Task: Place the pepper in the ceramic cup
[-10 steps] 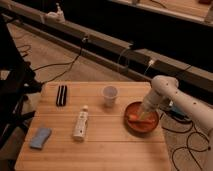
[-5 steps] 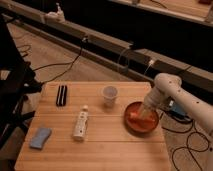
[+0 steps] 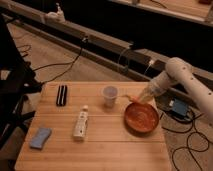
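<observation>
The ceramic cup (image 3: 110, 95) stands upright on the wooden table (image 3: 100, 147), a little behind its middle. My gripper (image 3: 138, 97) hangs from the white arm (image 3: 175, 75) that reaches in from the right. It is above the rear left rim of the round reddish-brown dish (image 3: 141, 118). It is shut on the pepper (image 3: 128, 97), a small orange strip that sticks out to the left toward the cup. The pepper is just right of the cup's rim, at about rim height and apart from it.
A white capped bottle (image 3: 81, 123) lies left of the dish. A black flat object (image 3: 61, 94) lies at the back left, and a blue sponge (image 3: 40, 138) at the front left. Cables and a blue box (image 3: 178, 108) are on the floor to the right.
My gripper has risen out of the dish with the pepper in it and moved left toward the cup. The dish now lies bare.
</observation>
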Action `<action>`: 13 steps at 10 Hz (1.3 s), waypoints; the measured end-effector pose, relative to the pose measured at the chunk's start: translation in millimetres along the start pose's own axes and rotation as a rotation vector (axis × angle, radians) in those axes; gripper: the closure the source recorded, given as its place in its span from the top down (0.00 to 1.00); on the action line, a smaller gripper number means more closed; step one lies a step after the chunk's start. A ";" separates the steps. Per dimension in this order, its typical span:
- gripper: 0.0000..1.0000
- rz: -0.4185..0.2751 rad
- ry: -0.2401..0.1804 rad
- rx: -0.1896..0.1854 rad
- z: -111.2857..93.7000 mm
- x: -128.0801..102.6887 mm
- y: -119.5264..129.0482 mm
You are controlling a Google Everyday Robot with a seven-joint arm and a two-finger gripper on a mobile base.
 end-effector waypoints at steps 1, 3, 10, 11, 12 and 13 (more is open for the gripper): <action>0.06 0.011 -0.054 0.018 -17.3 -20.5 -4.2; 0.06 0.040 -0.194 0.062 -51.9 -73.0 -13.1; 0.06 0.066 -0.391 0.073 -70.2 -144.2 -9.3; 0.06 0.065 -0.391 0.072 -69.4 -145.4 -9.2; 0.06 0.068 -0.398 0.076 -69.8 -145.3 -10.3; 0.06 0.074 -0.426 0.083 -69.6 -149.3 -11.1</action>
